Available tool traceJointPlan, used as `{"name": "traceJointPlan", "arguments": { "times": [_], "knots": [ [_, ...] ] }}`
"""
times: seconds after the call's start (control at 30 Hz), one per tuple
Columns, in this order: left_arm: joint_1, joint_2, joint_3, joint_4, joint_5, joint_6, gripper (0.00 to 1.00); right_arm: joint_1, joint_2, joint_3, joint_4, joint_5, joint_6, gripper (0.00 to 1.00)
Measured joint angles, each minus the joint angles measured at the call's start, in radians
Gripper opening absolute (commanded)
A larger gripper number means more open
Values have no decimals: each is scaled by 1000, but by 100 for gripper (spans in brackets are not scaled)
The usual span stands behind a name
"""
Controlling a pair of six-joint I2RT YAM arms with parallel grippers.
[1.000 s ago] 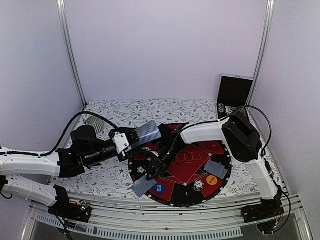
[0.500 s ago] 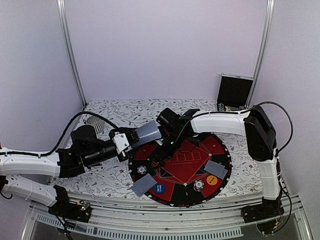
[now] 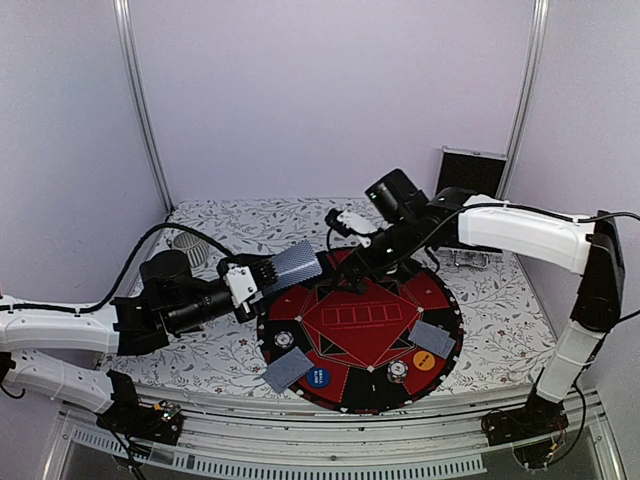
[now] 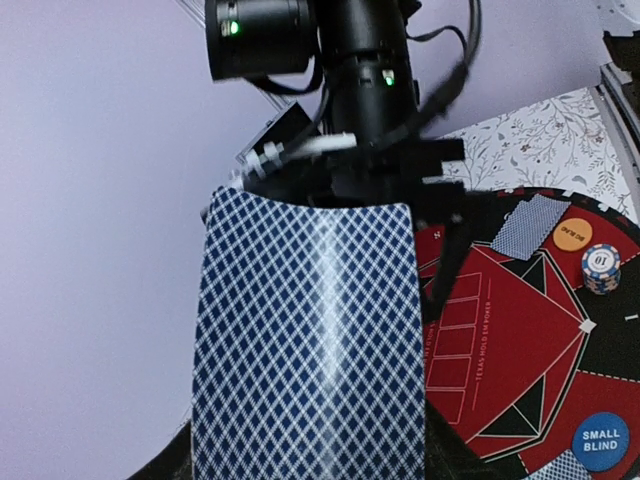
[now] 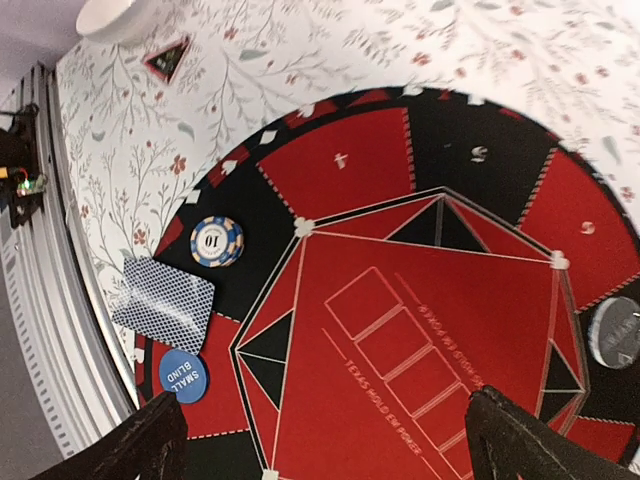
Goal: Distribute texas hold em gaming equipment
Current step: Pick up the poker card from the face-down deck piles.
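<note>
My left gripper [image 3: 268,271] is shut on a stack of blue-backed playing cards [image 3: 297,263], held above the left rim of the round red-and-black poker mat [image 3: 360,330]. Those cards [image 4: 310,340] fill the left wrist view and hide the fingers. My right gripper [image 3: 362,272] hangs open over the mat's far side, with nothing between its fingers [image 5: 150,445]. Two overlapping cards, a blue disc [image 3: 319,377] and a striped chip [image 3: 283,340] lie front left. Two more overlapping cards, an orange disc [image 3: 425,361] and a chip [image 3: 398,371] lie front right.
A ribbed grey cup [image 3: 188,243] stands on the flowered cloth behind the left arm. A black silver-edged case [image 3: 468,180] leans open at the back right. The right arm's elbow reaches out past the table's right edge.
My right gripper rose from the mat's front left, drew back toward the far side and opened wide. The cards there stay where they lay. The left arm and its cards have not moved.
</note>
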Motion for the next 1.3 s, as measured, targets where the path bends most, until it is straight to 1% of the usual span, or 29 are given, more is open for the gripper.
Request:
{"name": "traceJointPlan", "arguments": {
  "times": [0.1,0.2,0.3,0.43,0.53,0.67,0.83,1.03,1.3],
  "knots": [
    [0,0,0,0,0,4,52,-41,-161,-106,133,-38,33,100],
    [0,0,0,-1,0,10,52,-51,-267,-152,276,-151,67,99],
    [-1,0,0,-1,0,14,52,-25,-281,-153,414,-249,122,97],
    [-2,0,0,-1,0,16,52,15,-224,-152,491,-300,171,95],
    [-2,0,0,-1,0,18,52,40,-158,-148,502,-306,195,93],
    [-2,0,0,-2,0,19,52,51,-114,-146,500,-298,212,88],
    [-2,0,0,-8,-1,19,52,51,-116,-133,493,-270,210,84],
    [-2,0,0,-9,-1,19,52,51,-137,-133,463,-237,185,66],
    [-2,1,0,-9,-1,19,52,47,-163,-127,417,-215,163,60]
  ]
}}
